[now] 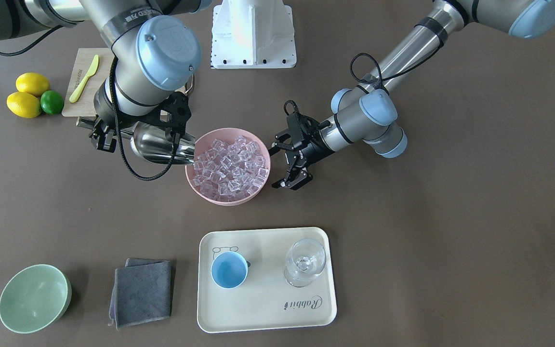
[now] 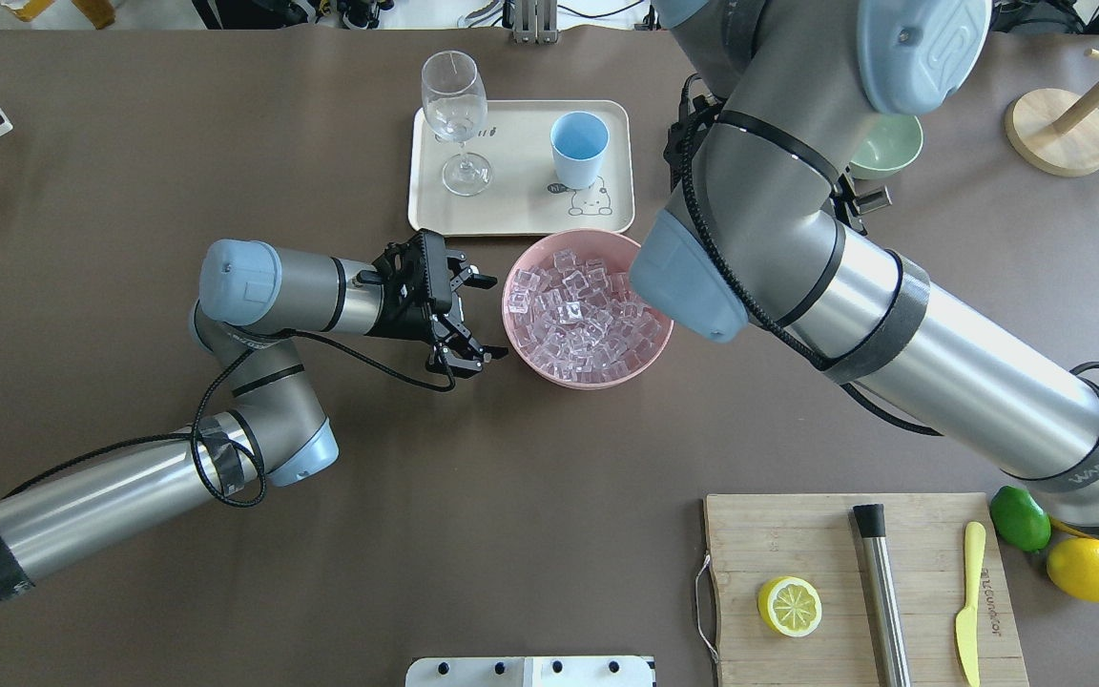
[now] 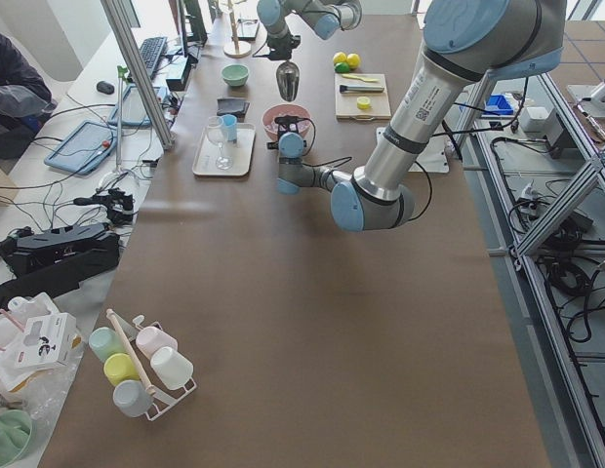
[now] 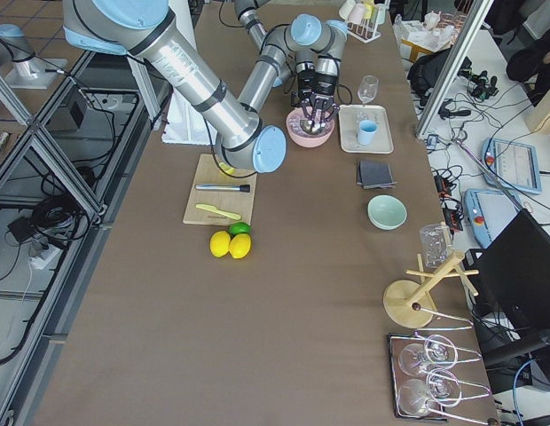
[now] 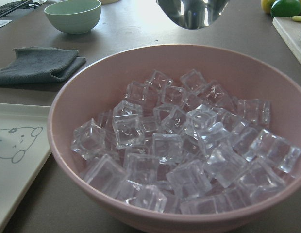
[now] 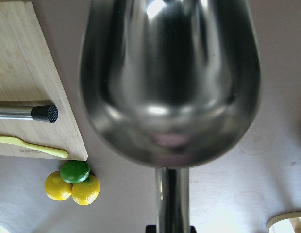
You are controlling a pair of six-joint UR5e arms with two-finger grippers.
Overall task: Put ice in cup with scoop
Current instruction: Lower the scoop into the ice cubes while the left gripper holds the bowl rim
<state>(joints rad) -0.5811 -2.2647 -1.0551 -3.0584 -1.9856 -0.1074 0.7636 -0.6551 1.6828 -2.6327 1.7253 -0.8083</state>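
Observation:
The ice fills a pink bowl at mid-table. It also shows in the left wrist view. My right gripper is shut on the handle of the steel scoop. The scoop's mouth is at the bowl's rim, on my right-arm side. In the right wrist view the scoop's trough is empty. My left gripper is open and empty, close beside the bowl's other side. The light-blue cup stands empty on a cream tray. In the overhead view the cup stands beyond the bowl.
A clear stemmed glass stands on the tray beside the cup. A grey cloth and a pale green bowl lie further along. A cutting board holds a steel cylinder, a lemon half and a yellow knife. Two lemons and a lime lie beside it.

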